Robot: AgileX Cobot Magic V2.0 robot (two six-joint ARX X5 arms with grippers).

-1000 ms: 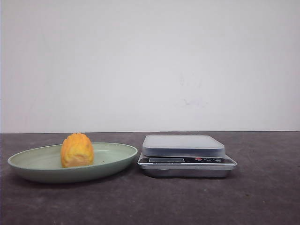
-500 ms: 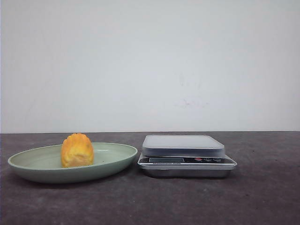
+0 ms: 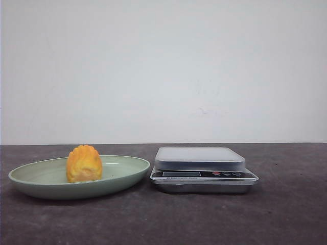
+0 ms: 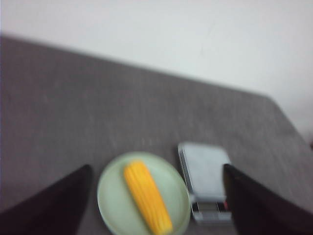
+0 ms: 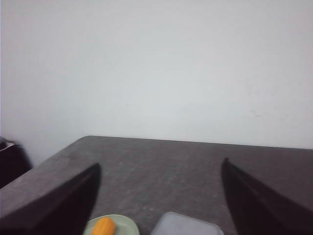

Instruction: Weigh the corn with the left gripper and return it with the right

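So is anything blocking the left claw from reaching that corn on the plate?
Nothing visible. The corn lies alone and uncovered on the green plate, and the left gripper hangs open above it.

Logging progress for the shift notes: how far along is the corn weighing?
Nothing looks done yet. The corn lies on the green plate, and the scale platform is bare. The left gripper hangs open above the plate, apparently approaching. Pickup, weighing and the left gripper's return remain.
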